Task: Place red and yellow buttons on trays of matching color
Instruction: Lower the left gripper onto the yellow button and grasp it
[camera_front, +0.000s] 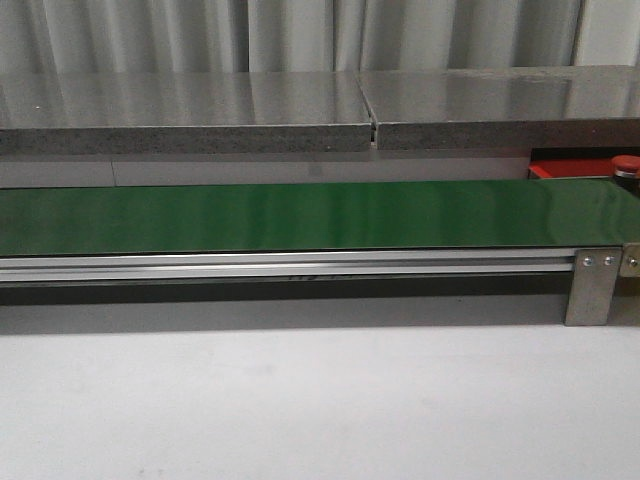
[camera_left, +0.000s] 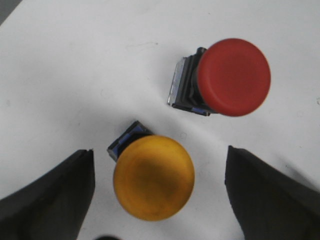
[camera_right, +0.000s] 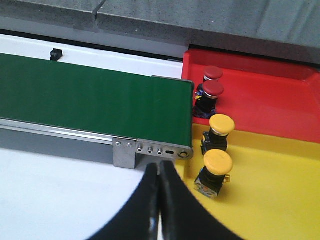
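In the left wrist view a yellow button (camera_left: 153, 177) lies on the white table between the wide-open fingers of my left gripper (camera_left: 159, 192), touching neither. A red button (camera_left: 232, 76) lies beyond it. In the right wrist view my right gripper (camera_right: 159, 170) is shut and empty over the table by the belt's end. The red tray (camera_right: 270, 100) holds two red buttons (camera_right: 212, 90); the yellow tray (camera_right: 270, 190) holds two yellow buttons (camera_right: 218, 162). The front view shows a corner of the red tray (camera_front: 565, 169) with one red button (camera_front: 626, 166); neither gripper shows there.
A long green belt (camera_front: 300, 215) on an aluminium frame (camera_front: 592, 285) runs across the table; its end (camera_right: 150, 105) meets both trays. A grey stone shelf (camera_front: 300, 110) stands behind it. White table (camera_front: 300, 400) lies in front.
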